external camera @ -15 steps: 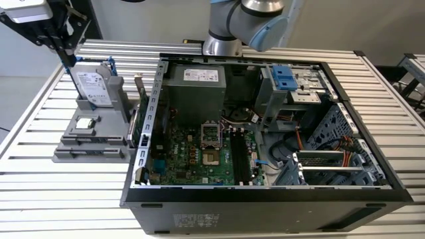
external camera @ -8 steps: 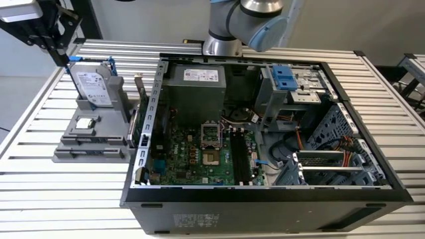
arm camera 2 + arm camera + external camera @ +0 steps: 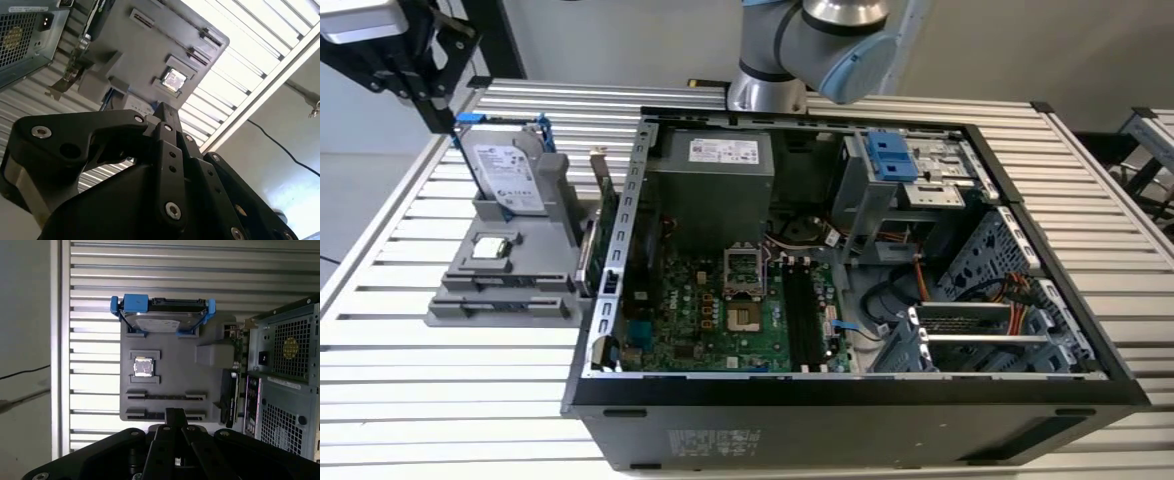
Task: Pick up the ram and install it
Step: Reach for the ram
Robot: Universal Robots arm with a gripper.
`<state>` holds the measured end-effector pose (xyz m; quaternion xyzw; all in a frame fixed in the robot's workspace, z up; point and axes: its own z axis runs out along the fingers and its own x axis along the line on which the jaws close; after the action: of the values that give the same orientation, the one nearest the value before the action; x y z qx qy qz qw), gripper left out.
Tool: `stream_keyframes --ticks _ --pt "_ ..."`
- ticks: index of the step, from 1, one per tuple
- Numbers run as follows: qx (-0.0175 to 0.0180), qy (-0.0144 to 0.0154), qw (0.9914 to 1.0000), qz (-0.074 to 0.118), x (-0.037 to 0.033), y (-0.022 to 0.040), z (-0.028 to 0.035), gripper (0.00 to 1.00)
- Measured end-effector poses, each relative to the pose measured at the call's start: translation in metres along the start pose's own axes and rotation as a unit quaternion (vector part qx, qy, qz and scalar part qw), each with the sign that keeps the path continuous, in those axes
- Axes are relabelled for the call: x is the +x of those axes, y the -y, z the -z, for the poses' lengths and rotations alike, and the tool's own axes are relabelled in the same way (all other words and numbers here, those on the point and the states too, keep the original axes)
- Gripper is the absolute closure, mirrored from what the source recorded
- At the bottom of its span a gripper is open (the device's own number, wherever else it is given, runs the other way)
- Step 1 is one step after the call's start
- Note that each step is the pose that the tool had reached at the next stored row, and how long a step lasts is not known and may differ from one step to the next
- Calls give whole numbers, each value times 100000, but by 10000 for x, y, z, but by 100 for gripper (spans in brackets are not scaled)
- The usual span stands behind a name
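My black gripper (image 3: 443, 122) hangs high at the exterior view's left, above the grey parts holder (image 3: 494, 300). In both wrist views its fingertips (image 3: 175, 414) (image 3: 164, 109) sit together with nothing visible between them. The first wrist view looks straight down on the holder (image 3: 185, 365); two long narrow slots (image 3: 165, 396) lie just beyond the fingertips and read only as dark lines. I cannot make out the ram in them or anywhere else. The motherboard's black slots (image 3: 807, 320) lie inside the open computer case (image 3: 854, 400).
On the holder stand a silver-labelled hard drive with blue rails (image 3: 507, 175) (image 3: 162, 320) and a small square chip (image 3: 143, 366). A green card with a metal tab (image 3: 232, 390) stands between holder and case. The arm's base (image 3: 774, 60) rises behind the case on the slatted table.
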<state>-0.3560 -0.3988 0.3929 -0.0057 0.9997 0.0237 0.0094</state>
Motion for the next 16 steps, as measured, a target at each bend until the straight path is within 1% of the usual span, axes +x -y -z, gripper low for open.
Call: stream_keyframes --ticks 3,5,7,12,16 --pt "0 -6 100000 4 2 11 1 100" --pt "2 -2 100000 -1 2 44 2 100" --pt "0 -3 100000 4 3 101 5 100" --pt "3 -1 100000 -56 5 269 13 100" --pt "2 0 100000 -120 7 360 18 100"
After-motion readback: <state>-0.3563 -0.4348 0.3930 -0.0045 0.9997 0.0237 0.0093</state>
